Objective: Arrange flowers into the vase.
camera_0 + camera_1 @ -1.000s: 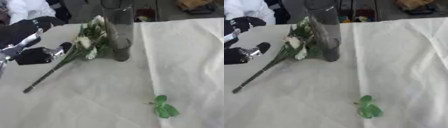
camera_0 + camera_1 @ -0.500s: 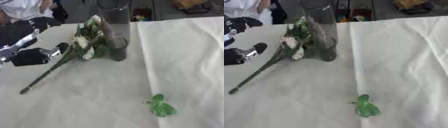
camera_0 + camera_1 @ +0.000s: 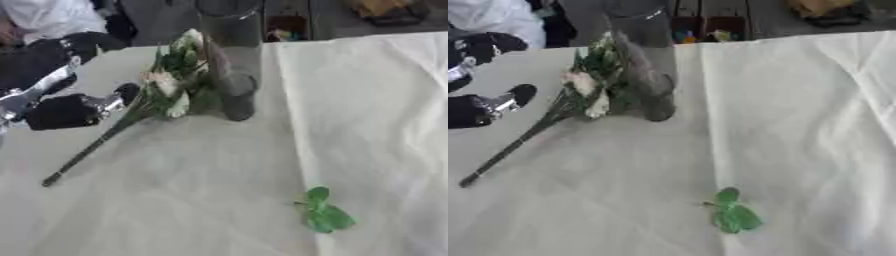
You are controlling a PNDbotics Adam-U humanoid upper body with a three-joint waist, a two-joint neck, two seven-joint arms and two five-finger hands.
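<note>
A tall glass vase (image 3: pixel 231 65) stands upright at the back middle of the table. One flower sprig with pale blooms (image 3: pixel 171 86) and green leaves lies on the cloth, its head resting against the vase's left side. Its long dark stem (image 3: pixel 86 152) runs down toward the lower left. My left hand (image 3: pixel 63 111) comes in from the left, black and silver, fingers spread and open. Its thumb tip is just left of the blooms, above the stem, and I see nothing held. A small green leaf (image 3: pixel 325 214) lies alone at the lower right.
A pale cloth (image 3: pixel 376 125) covers the table, with a fold line running down from the vase. The table's far edge is just behind the vase, with dark clutter beyond it. A person in white shows at the upper left.
The whole picture has shifted slightly, so the camera moved. The left hand, the flower and the vase keep the same places relative to each other.
</note>
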